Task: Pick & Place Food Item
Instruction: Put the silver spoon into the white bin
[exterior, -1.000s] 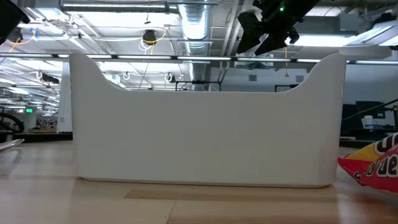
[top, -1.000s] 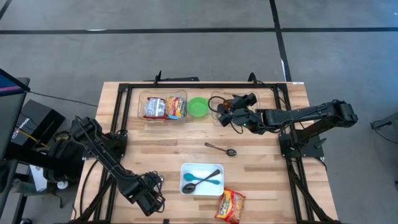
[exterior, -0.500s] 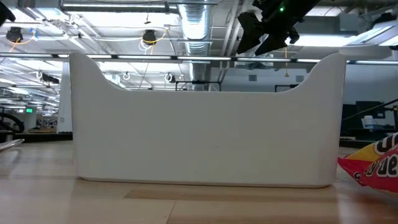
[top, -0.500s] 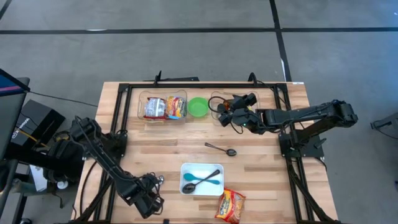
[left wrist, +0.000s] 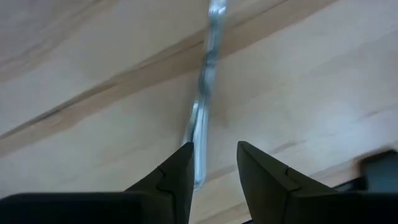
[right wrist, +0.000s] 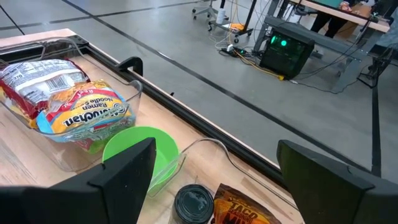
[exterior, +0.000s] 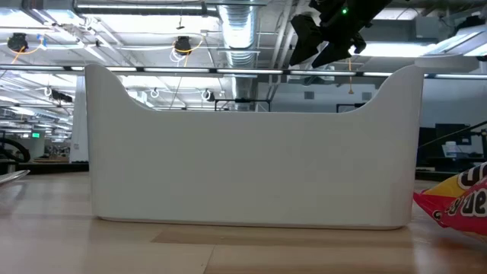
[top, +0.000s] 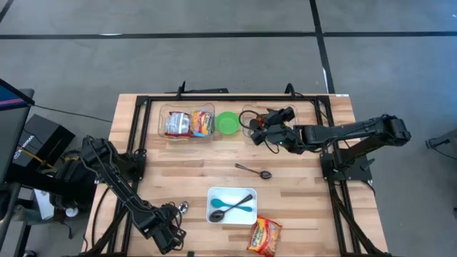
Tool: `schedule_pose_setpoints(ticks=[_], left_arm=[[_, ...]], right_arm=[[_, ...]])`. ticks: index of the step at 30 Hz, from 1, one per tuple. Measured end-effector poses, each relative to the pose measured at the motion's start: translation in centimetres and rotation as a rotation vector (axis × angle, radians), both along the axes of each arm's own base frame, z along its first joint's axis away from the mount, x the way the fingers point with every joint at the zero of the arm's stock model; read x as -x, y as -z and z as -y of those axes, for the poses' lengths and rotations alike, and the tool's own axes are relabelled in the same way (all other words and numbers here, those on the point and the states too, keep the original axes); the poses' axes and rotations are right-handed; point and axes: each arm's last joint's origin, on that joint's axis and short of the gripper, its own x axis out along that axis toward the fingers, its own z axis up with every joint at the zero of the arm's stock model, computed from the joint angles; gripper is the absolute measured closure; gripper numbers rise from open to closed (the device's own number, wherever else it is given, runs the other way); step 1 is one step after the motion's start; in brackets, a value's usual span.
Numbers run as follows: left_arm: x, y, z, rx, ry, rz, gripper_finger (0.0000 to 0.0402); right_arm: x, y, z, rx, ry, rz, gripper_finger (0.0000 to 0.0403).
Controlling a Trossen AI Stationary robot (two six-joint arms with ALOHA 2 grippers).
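Currently, left end effector [left wrist: 211,168]: low over the table's [top: 178,168] near-left corner, fingers a little apart, with the handle of a metal spoon [left wrist: 204,93] lying between and just ahead of the tips; whether the fingers touched it could not be told.
Metal spoon: flat on the wood, its bowl end showing just beside the left end effector [top: 171,230] in the high view.
Right end effector [top: 258,128]: held above the far middle of the table, fingers wide apart and gripping nothing.
Below the right end effector: a clear bin [top: 251,114] holding a dark round lid [right wrist: 195,202] and a dark snack packet [right wrist: 239,211].
Green bowl [top: 228,122]: just left of that bin.
Second clear bin [top: 163,114]: left of the bowl, holding ramen packets [right wrist: 84,115].
Dark spoon [top: 254,170]: loose at the table's middle.
White tray [top: 214,194]: near the front edge, holding a blue spoon [top: 228,211] and a dark utensil [top: 239,200].
Food item, an orange snack bag [top: 265,236]: on the table just right of the tray's front corner.
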Motion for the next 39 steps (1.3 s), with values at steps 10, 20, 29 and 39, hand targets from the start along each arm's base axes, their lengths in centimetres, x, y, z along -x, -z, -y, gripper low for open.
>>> schedule_pose_setpoints(ticks=[10,20,29,39], left_arm=[[0.4,0.1,-0.5,-0.046,-0.02,-0.059,0.0286],[0.6,0.9,-0.7,-0.035,0.052,-0.034,0.0286],[0.6,1.0,-0.8,-0.042,0.065,-0.036,0.0286],[1.0,1.0,-1.2,-0.091,0.136,-0.064,0.0286]], right_arm=[[-0.1,-0.2,0.0,-0.001,0.0,0.025,0.0074],[-0.1,-0.2,0.0,-0.001,-0.001,0.022,0.0074],[-0.1,-0.2,0.0,-0.002,-0.001,0.022,0.0074],[-0.1,-0.2,0.0,-0.002,-0.001,0.022,0.0074]])
